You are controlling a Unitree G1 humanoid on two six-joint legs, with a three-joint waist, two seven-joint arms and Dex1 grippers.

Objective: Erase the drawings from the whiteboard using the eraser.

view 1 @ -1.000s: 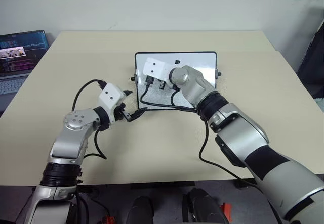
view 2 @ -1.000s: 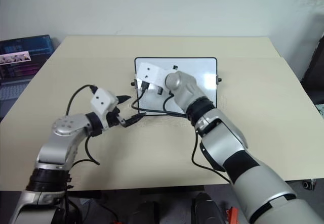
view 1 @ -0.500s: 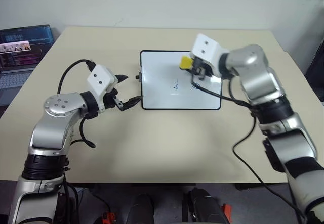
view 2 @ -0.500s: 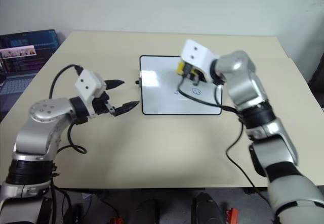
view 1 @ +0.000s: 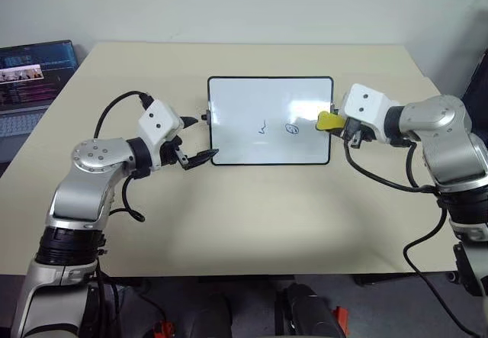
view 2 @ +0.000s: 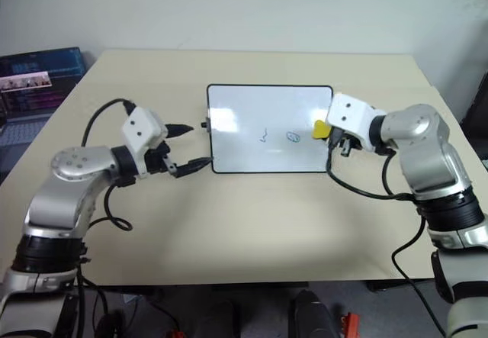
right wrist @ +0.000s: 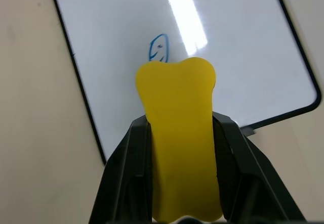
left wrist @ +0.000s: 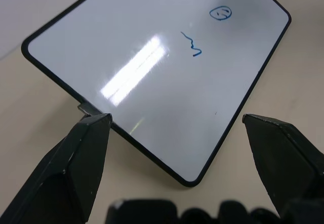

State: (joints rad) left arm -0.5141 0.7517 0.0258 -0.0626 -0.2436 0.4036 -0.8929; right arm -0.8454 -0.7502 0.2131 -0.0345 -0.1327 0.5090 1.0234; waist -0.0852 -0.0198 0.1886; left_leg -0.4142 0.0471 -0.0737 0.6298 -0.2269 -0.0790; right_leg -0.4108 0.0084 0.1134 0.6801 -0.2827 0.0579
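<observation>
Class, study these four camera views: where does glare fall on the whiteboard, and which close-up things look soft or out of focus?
Left wrist view: a bright streak of glare crosses the whiteboard, beside the squiggle. Right wrist view: glare again, and the eraser looks soft. Left eye view: only faint sheen on the board.

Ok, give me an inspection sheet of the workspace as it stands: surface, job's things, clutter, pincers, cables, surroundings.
Surface: beige rectangular table, whiteboard lying flat.
Job's things: black-framed white whiteboard; blue squiggle and blue round doodle unerased; bright yellow eraser above the board's right edge.
Clutter: nothing seen.
Pincers: left pincer open beside the board's left edge; right pincer shut on the eraser.
Cables: black cables hang from both wrists.
Surroundings: open laptop at far left.
</observation>
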